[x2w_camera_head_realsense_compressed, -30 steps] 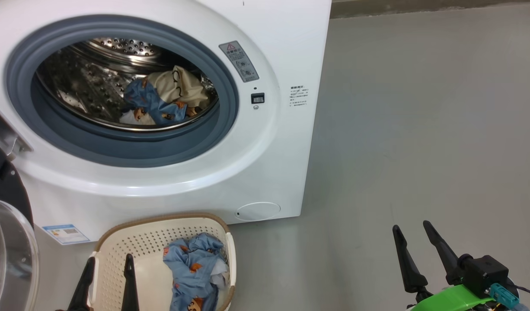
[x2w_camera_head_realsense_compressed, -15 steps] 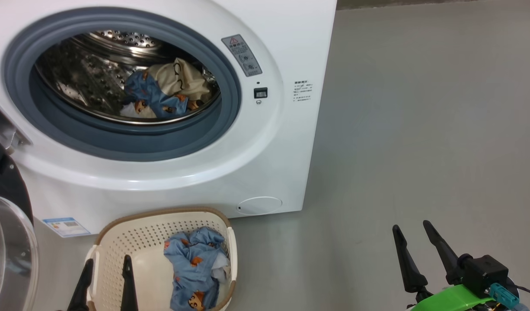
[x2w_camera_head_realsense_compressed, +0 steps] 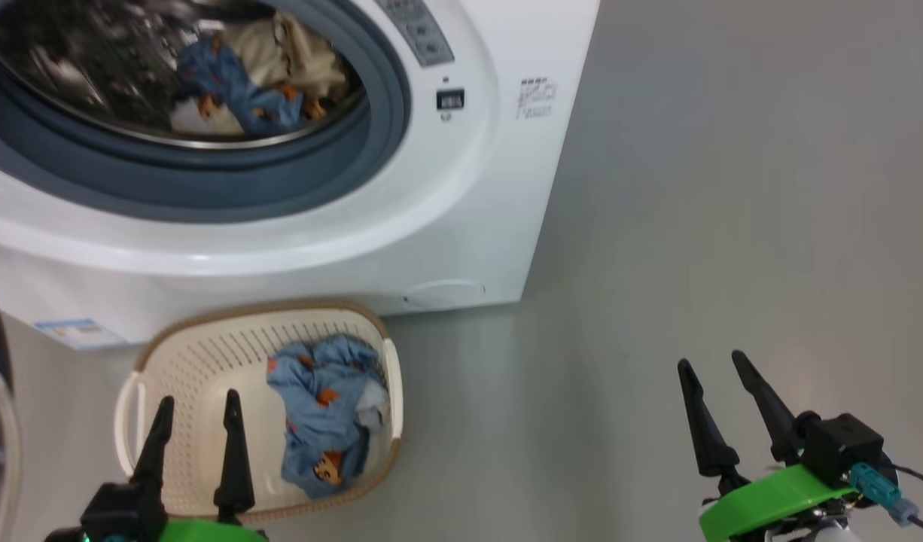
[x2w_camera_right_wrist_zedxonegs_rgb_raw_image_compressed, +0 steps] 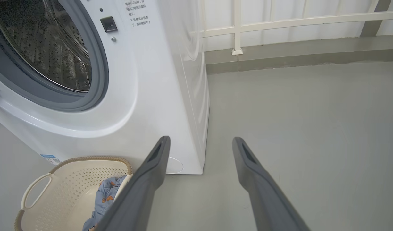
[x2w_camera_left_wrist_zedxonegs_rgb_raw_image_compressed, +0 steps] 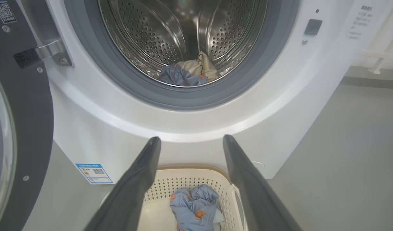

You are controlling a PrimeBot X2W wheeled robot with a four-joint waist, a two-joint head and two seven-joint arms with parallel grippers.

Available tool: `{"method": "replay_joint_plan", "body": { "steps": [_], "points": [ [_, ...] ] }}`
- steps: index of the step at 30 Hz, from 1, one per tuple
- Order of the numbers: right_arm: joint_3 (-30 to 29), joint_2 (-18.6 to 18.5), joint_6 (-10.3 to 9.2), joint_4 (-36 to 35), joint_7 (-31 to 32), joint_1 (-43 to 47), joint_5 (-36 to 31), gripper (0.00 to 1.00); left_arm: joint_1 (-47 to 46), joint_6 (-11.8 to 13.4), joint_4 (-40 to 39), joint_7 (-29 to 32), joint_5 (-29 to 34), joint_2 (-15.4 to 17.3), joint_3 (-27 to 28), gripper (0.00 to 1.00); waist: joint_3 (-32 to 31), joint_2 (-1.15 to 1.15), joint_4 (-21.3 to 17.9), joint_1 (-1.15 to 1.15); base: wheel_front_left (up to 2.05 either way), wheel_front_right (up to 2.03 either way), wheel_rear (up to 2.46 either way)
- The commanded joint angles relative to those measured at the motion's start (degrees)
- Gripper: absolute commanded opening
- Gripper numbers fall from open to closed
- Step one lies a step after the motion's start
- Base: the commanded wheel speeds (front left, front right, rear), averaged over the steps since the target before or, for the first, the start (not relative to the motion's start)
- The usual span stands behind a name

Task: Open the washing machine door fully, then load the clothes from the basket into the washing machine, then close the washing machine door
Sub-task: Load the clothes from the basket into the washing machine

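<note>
The white washing machine (x2w_camera_head_realsense_compressed: 446,218) stands with its grey-ringed mouth uncovered. Its black-rimmed door (x2w_camera_left_wrist_zedxonegs_rgb_raw_image_compressed: 26,106) is swung out to the left. Light blue printed and cream clothes (x2w_camera_head_realsense_compressed: 243,83) lie in the steel drum. One more light blue garment (x2w_camera_head_realsense_compressed: 322,421) lies in the cream basket (x2w_camera_head_realsense_compressed: 205,320) on the floor in front of the machine. My left gripper (x2w_camera_head_realsense_compressed: 198,400) hangs open over the basket's near side, empty, left of that garment (x2w_camera_left_wrist_zedxonegs_rgb_raw_image_compressed: 195,208). My right gripper (x2w_camera_head_realsense_compressed: 710,361) is open and empty over bare floor, well to the right of the basket (x2w_camera_right_wrist_zedxonegs_rgb_raw_image_compressed: 71,158).
Grey floor (x2w_camera_head_realsense_compressed: 732,188) spreads to the right of the machine. A white railing (x2w_camera_right_wrist_zedxonegs_rgb_raw_image_compressed: 238,29) and a low kerb run along the wall behind it. A blue label sticker (x2w_camera_left_wrist_zedxonegs_rgb_raw_image_compressed: 94,173) sits low on the machine's front.
The whole head view has slid upward, so the camera has tipped down; the basket now shows almost whole. Clothes, basket and door lie as before, and both grippers stay open.
</note>
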Motion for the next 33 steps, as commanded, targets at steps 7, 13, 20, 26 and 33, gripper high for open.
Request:
{"method": "replay_joint_plan", "body": {
  "steps": [7, 13, 20, 26, 33],
  "points": [
    [2.73, -0.17, 0.09, -0.81, -0.68, -4.27, -0.28, 1.00, -9.36, -3.49, 7.58, -0.30, -3.17, 0.84, 3.21, 1.00, 12.77, 0.00, -2.03, 0.00, 0.00, 0.00, 0.00],
    [3.45, 0.11, 0.09, -1.15, -0.68, -7.56, -0.11, 1.00, -18.25, -5.73, 17.26, -0.30, -3.56, 2.93, 4.15, 1.00, 19.49, 0.00, -4.74, 0.00, 0.00, 0.00, 0.00],
    [4.62, 0.76, 0.09, -1.66, -0.68, -10.51, 0.68, 1.00, -28.88, -7.79, 28.59, 0.47, -5.02, 6.08, 5.04, 1.00, 26.83, 0.00, -8.10, 0.00, 0.00, 0.00, 0.00],
    [5.31, 0.99, 0.09, -2.12, -0.68, -12.30, 1.15, 1.00, -36.06, -10.41, 39.40, 4.65, -11.73, 6.91, 7.49, 1.00, 31.63, 0.00, -9.87, 0.00, 0.00, 0.00, 0.00],
    [5.69, 1.06, 0.09, -2.69, -0.68, -13.37, 2.01, 1.00, -41.02, -11.55, 47.68, 8.98, -16.34, 9.01, 7.88, 1.00, 35.19, 0.00, -10.83, 0.00, 0.00, 0.00, 0.00]
  ]
}}
